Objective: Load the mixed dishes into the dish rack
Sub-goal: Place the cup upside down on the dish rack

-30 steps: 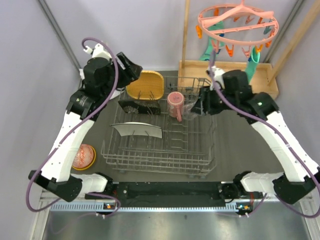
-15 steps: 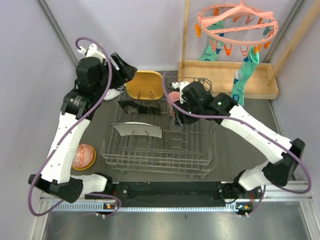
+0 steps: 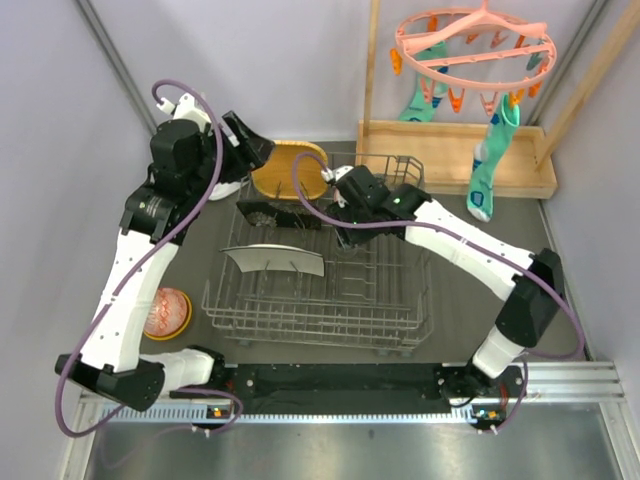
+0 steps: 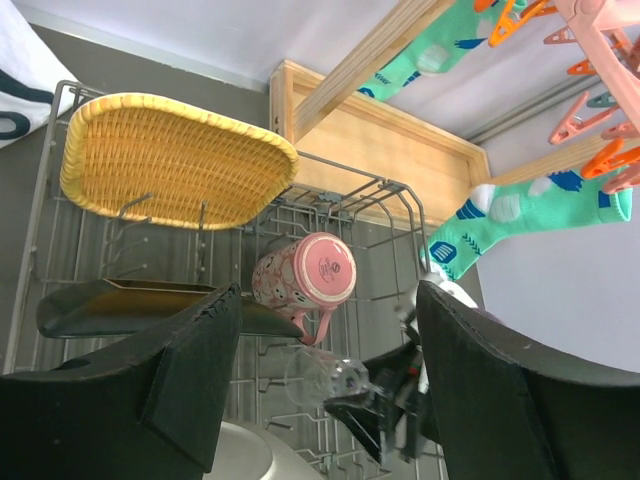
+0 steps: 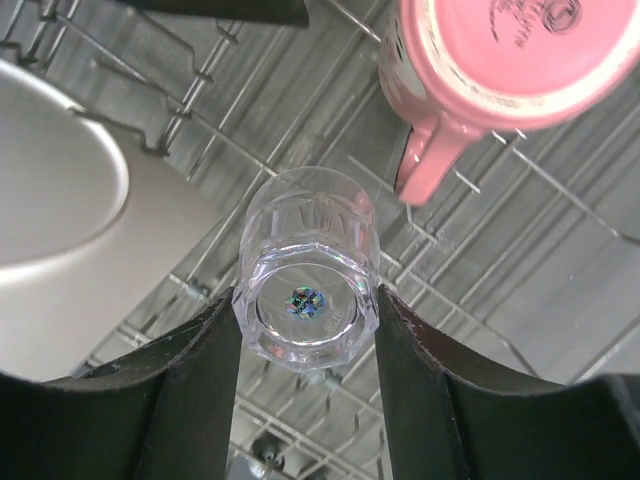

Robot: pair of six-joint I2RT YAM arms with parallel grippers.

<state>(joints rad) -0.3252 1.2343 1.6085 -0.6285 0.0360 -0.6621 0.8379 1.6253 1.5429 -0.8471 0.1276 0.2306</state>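
Note:
The grey wire dish rack point(image 3: 320, 305) fills the middle of the table. In its back rows stand the yellow plate point(image 3: 290, 168) and the black plate point(image 3: 278, 213); the pale plate point(image 3: 275, 260) leans further forward. My right gripper point(image 5: 308, 310) is shut on the small clear glass point(image 5: 308, 265), holding it over the rack floor just beside the pink cup point(image 5: 500, 70), which rests on the prongs. My left gripper point(image 4: 325, 300) hangs open and holds nothing, above the rack's back left, by the yellow plate point(image 4: 170, 160). The orange bowl point(image 3: 167, 312) sits on the table left of the rack.
A pink peg hanger point(image 3: 475, 45) with teal socks point(image 3: 487, 165) hangs at the back right over a light wooden tray point(image 3: 450, 155). A white cloth with black print point(image 4: 20, 80) lies behind the rack's left corner.
My right arm has swung left from the rack's back right to over its middle, carrying the glass to beside the pink cup. My left gripper has drawn back a little and opened slightly.

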